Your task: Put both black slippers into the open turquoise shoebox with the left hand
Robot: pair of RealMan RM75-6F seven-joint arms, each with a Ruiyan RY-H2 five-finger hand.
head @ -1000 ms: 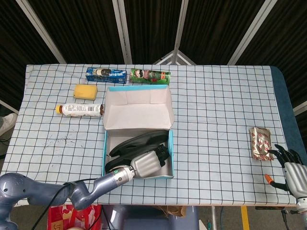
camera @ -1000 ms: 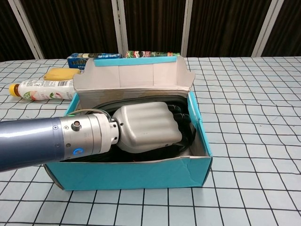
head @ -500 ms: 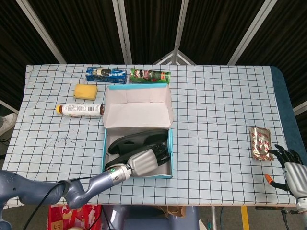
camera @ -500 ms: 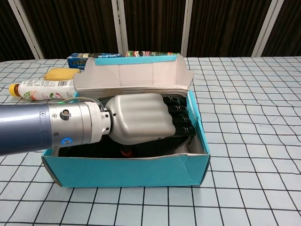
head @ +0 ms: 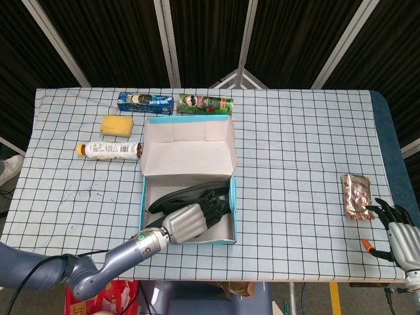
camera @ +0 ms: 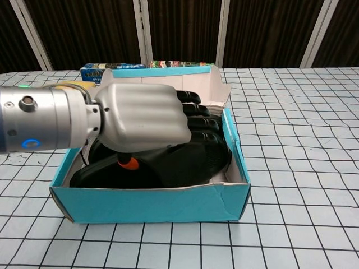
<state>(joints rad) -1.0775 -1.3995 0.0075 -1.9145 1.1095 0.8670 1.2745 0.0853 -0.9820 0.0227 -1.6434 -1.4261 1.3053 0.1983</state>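
The open turquoise shoebox point(head: 233, 211) point(camera: 151, 204) stands at the table's front middle, lid flap point(head: 189, 152) raised at the back. Both black slippers point(head: 187, 194) point(camera: 188, 162) lie inside it, one partly on the other. My left hand point(head: 190, 220) point(camera: 147, 117) hovers over the box's near half, above the slippers, fingers stretched to the right and bent slightly down, nothing held. Its back hides part of the slippers. My right hand point(head: 396, 231) hovers at the table's front right corner, fingers apart and empty.
Behind the shoebox lie a blue carton point(head: 144, 102) and a green can point(head: 205, 103). A yellow sponge point(head: 117, 125) and a white bottle point(head: 109, 150) sit to the box's left. A foil packet point(head: 356, 195) lies near my right hand.
My left hand has risen out of the box and moved a little to the left; the slippers stay lying inside. The right hand has not moved.
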